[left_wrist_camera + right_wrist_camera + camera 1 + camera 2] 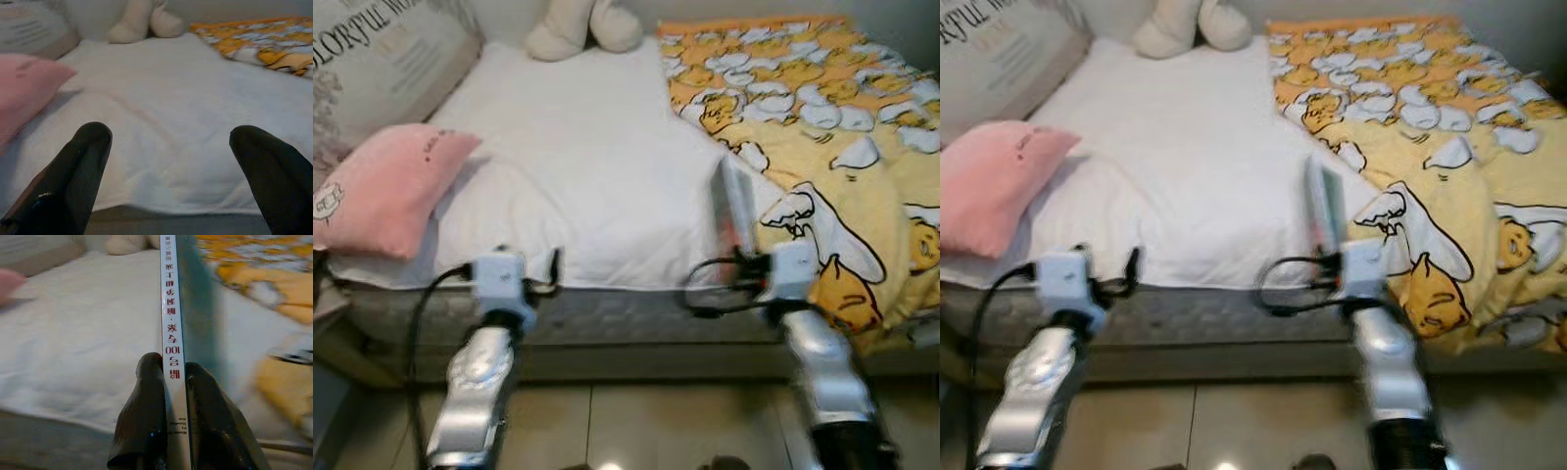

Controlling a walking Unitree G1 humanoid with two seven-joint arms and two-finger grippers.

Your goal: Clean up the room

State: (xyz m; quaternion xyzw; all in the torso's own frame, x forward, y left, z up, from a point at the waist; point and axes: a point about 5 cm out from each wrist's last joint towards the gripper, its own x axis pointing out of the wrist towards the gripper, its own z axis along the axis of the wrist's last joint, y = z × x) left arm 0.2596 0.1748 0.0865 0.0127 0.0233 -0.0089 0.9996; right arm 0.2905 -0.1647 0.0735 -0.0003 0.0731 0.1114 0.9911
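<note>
Right gripper (168, 374): the two black fingers are closed on a thin book (172, 308), clamped at one end of the spine, with the white spine and its red lettering facing the wrist camera. In the head views the book (1324, 208) stands on edge, extending forward from the gripper above the near part of the bed, over the boundary between the white sheet (587, 157) and the yellow cartoon-print blanket (842, 147). Whether its far end touches the bedding cannot be determined.

Left gripper (171, 142): fingers spread wide and holding nothing, directed at the white sheet near the bed edge.

Handling assessment: the book appears slim, light and reasonably stiff along the spine. The cover looks glossy, so slip is possible. Held at one end only, the unsupported length would tend to sag or pivot between the fingers. A hold nearer the middle of the spine would be steadier.

Other items noted: pink pillow (382, 186) on the left of the bed, cream plush toy (582, 24) at the far end.
</note>
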